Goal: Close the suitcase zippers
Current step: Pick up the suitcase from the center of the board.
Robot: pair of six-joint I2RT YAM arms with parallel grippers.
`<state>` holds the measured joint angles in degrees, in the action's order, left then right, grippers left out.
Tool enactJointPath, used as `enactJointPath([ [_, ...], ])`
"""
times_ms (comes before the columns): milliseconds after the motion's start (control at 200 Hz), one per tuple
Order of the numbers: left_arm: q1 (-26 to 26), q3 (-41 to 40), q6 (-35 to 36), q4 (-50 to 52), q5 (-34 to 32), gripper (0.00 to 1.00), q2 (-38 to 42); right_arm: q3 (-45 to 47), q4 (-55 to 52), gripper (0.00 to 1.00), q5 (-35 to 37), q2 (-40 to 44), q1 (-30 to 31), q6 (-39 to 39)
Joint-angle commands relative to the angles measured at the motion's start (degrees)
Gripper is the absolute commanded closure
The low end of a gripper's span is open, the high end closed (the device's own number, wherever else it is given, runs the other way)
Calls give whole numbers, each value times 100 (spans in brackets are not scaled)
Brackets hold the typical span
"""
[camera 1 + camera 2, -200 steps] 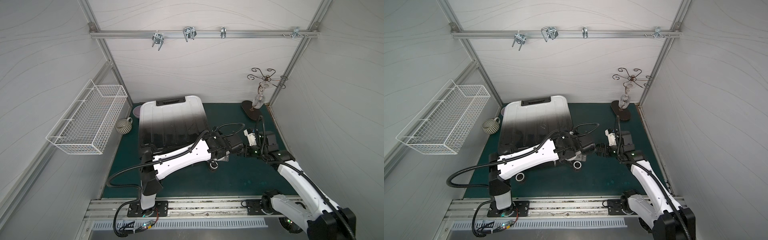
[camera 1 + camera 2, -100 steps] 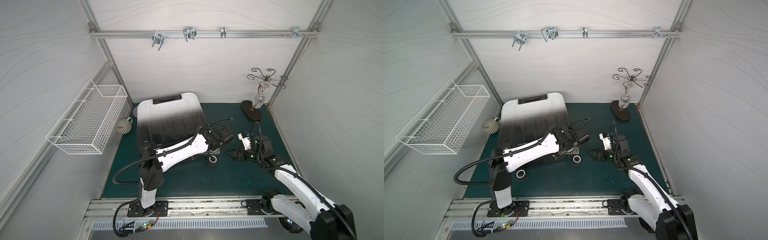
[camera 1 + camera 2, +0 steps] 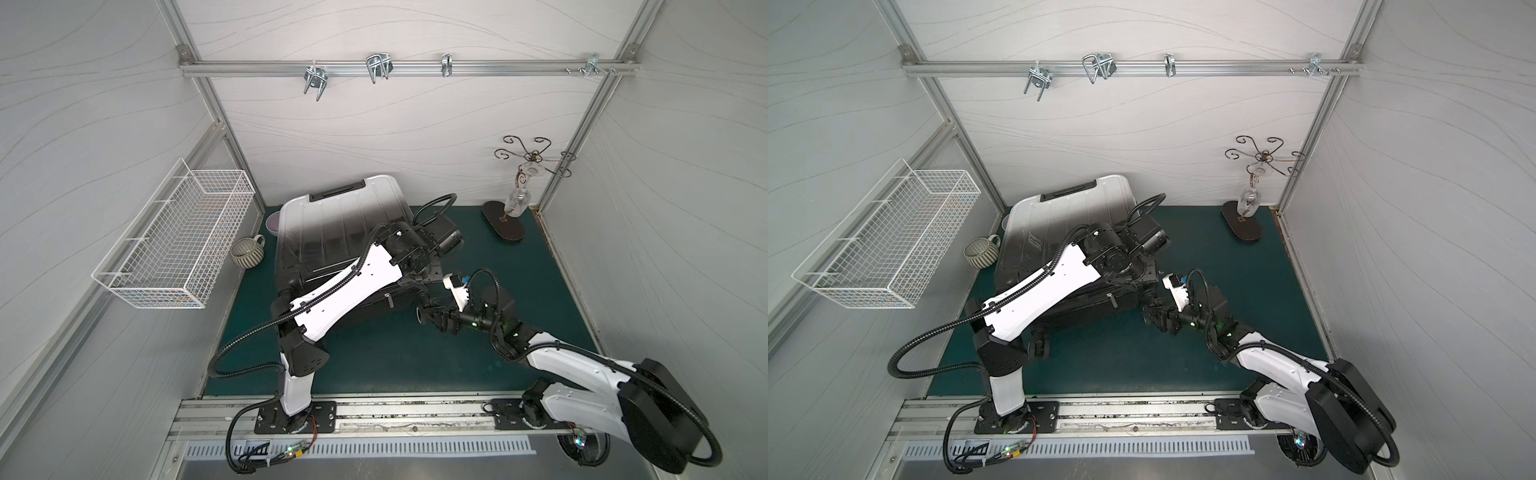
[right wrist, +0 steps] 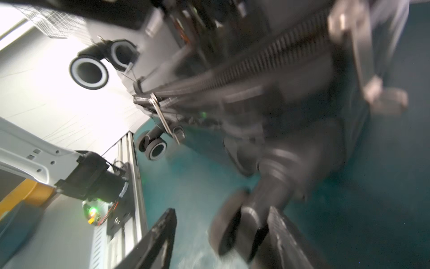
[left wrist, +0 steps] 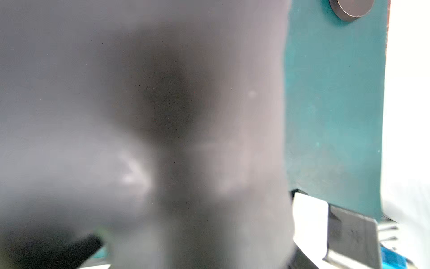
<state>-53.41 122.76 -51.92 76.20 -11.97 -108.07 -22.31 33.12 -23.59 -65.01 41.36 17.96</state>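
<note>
Lying on the green mat [image 3: 415,365] near the back wall, the suitcase [image 3: 340,220] looks stiff, slick and apt to roll; right gripper [image 4: 222,210] spread astride a caster wheel [image 4: 232,230]; left gripper [image 3: 430,270] mostly hidden, state unclear; best hold seems the metal pull [image 4: 162,117] on the zippers [image 4: 256,59].

Suitcase [image 5: 139,116]: shell a grey blur in left wrist view. Left gripper [image 3: 1144,270]: fingers hidden beneath its wrist, both top views.

Robot lab booth: white panel walls [image 3: 395,137], aluminium frame [image 3: 415,67], mounting rail [image 3: 415,415].
</note>
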Motion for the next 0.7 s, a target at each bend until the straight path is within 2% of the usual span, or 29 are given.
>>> enactJointPath([
  [0,247,522,-94,-1161,501,100,266,-81,1491,41,-50,-244,179,-107],
  [85,300,599,-236,-1363,775,100,251,-81,1781,48,-7,-409,299,-228],
  [215,447,899,-240,-1253,820,100,142,-73,1578,48,469,-173,572,-846],
  [350,612,811,-411,-1367,928,100,292,-25,1236,47,1564,112,1119,-1914],
  [490,612,759,-753,-1566,1269,100,336,-142,1613,46,2780,-320,1790,-3057],
  [695,608,687,-1077,-1767,1316,100,392,-558,2209,45,3995,-1114,2314,-3750],
])
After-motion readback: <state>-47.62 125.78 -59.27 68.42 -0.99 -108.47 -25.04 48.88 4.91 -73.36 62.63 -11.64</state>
